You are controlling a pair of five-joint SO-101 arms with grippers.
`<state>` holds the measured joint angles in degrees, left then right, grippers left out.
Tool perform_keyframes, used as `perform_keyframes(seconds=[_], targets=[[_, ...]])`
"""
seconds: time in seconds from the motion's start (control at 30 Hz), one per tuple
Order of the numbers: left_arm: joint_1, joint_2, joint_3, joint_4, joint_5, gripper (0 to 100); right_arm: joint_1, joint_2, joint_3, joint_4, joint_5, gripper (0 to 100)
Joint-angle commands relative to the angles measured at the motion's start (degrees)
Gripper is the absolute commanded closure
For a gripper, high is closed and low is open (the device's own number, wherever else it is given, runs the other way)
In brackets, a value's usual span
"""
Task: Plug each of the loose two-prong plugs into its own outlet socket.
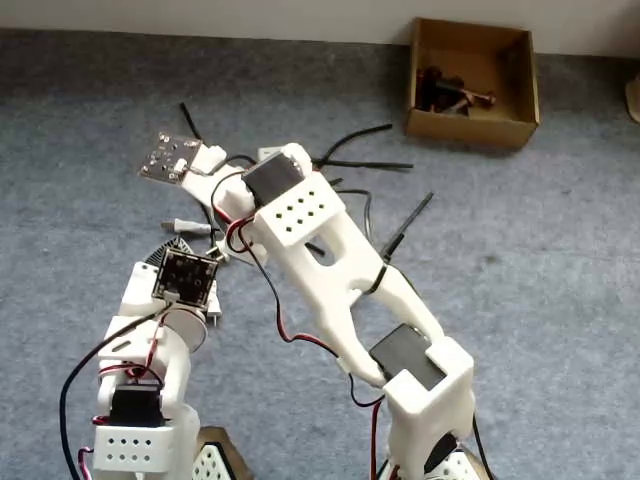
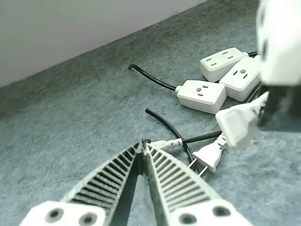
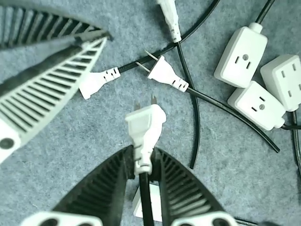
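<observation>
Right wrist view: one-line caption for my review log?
Right gripper clamps a white two-prong plug; three more loose plugs and four outlet sockets lie on the grey carpet.

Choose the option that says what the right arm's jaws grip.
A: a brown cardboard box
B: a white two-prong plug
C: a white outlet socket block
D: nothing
B: in the right wrist view the right arm's black ribbed jaws are shut on the body of a white two-prong plug, its prongs pointing away from them and its black cord running back between them.
</observation>
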<state>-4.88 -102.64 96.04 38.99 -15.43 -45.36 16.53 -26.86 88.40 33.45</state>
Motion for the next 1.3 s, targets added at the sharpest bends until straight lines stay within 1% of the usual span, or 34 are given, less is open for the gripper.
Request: perform_keyframes(seconds=[0.0,0.2,0.33,0.43,0.63,0.7,0.83,0.97,1.03,1.27], targets=[[-0.4,-0.66,1.1,-1.41,1.41,99,-0.75,-1.1,-3.21,-1.36,-0.79,99.3],[1.63,-0.66,1.1,-3.43,1.58,99,-2.07,-1.01,-3.21,-2.15,-0.7,99.3],[1.8,-0.66,1.1,-4.04,1.67,99,-2.77,-0.92,-3.12,-2.15,-0.7,99.3],[2.59,-0.4,1.1,-4.13,5.1,99,-2.77,-1.1,-3.12,-2.07,-0.7,99.3],[5.58,-0.31,1.1,-4.04,5.45,99,-2.77,-1.19,-3.3,-2.07,-0.7,99.3],[5.85,-0.22,1.1,-4.04,5.45,99,-2.86,-1.19,-5.05,-1.8,-0.7,99.3],[5.58,-0.22,1.1,-4.31,5.54,99,-2.86,-1.19,-12.35,3.56,-0.88,99.3],[5.58,-0.22,1.1,-5.36,5.54,99,-3.74,-1.01,-19.56,8.31,-3.34,99.3],[5.58,-0.22,1.1,-5.36,5.54,99,-3.82,-0.75,-21.58,8.48,-3.25,99.3],[5.32,-0.48,1.1,-5.27,5.27,99,-3.56,0.48,-20.62,7.34,-3.25,99.3]])
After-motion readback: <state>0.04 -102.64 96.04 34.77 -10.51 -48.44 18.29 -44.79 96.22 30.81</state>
